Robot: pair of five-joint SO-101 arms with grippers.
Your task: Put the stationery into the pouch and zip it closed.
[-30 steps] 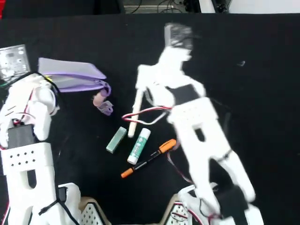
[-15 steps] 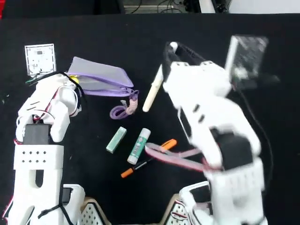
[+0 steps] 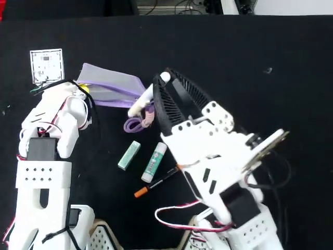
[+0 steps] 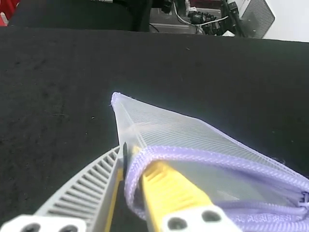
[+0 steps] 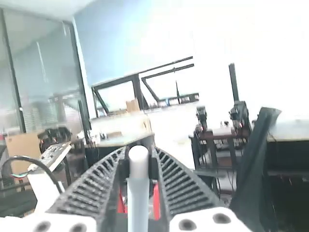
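The right jaws gripped a white pen point(image 3: 139, 104), its far tip just beside the purple mesh pouch point(image 3: 112, 88), whose edge the left jaws pinched. A green eraser point(image 3: 129, 155), glue stick point(image 3: 154, 162) and orange marker point(image 3: 155, 185) lay nearby on the black tabletop point(image 3: 270, 41), apart from both jaws.

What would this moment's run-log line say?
left gripper: shut on pouch edge | right gripper: shut on white stick, tip near pouch | on table: eraser, glue stick, orange marker
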